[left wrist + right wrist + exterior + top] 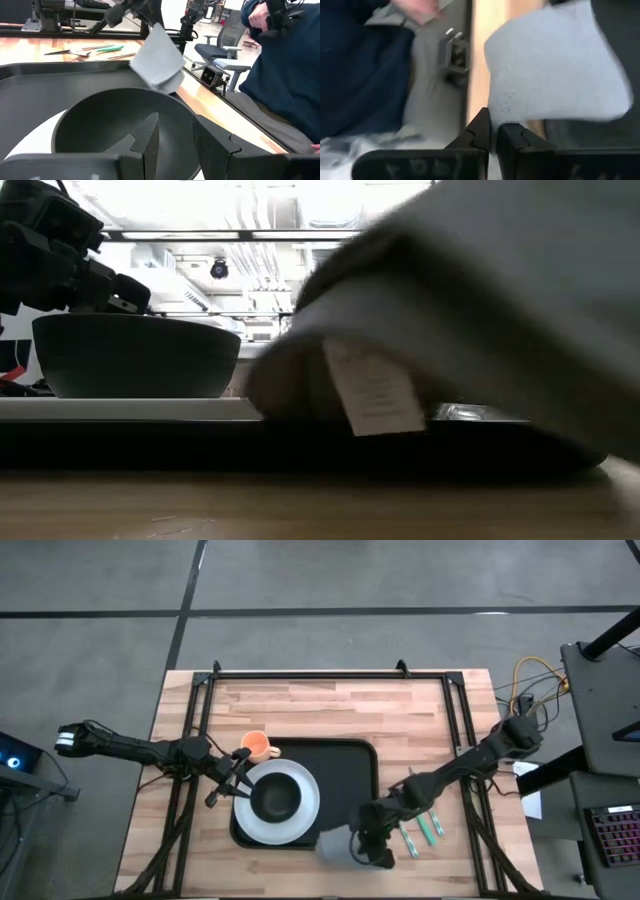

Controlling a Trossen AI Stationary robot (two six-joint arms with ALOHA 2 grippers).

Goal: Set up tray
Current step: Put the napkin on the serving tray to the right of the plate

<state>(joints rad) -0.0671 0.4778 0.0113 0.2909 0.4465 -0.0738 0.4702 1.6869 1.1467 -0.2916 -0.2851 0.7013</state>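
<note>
Right gripper (372, 852) held the grey napkin (338, 846) at the near edge of the tray (350, 775).

The tray lay in the middle of the wooden table (330, 705), its right half bare – the only open room on it. On its left half stood a white plate (305, 802) with a dark bowl (275, 800) in it, and the left gripper (232, 780), fingers partly open and holding nothing, hovered at the bowl's rim. The right fingers were closed on the napkin. An orange cup (256, 746) stood in the tray's far left corner; green-handled cutlery (428, 830) lay right of it. A person in dark blue (280, 75) sat at the near side of the table.
</note>
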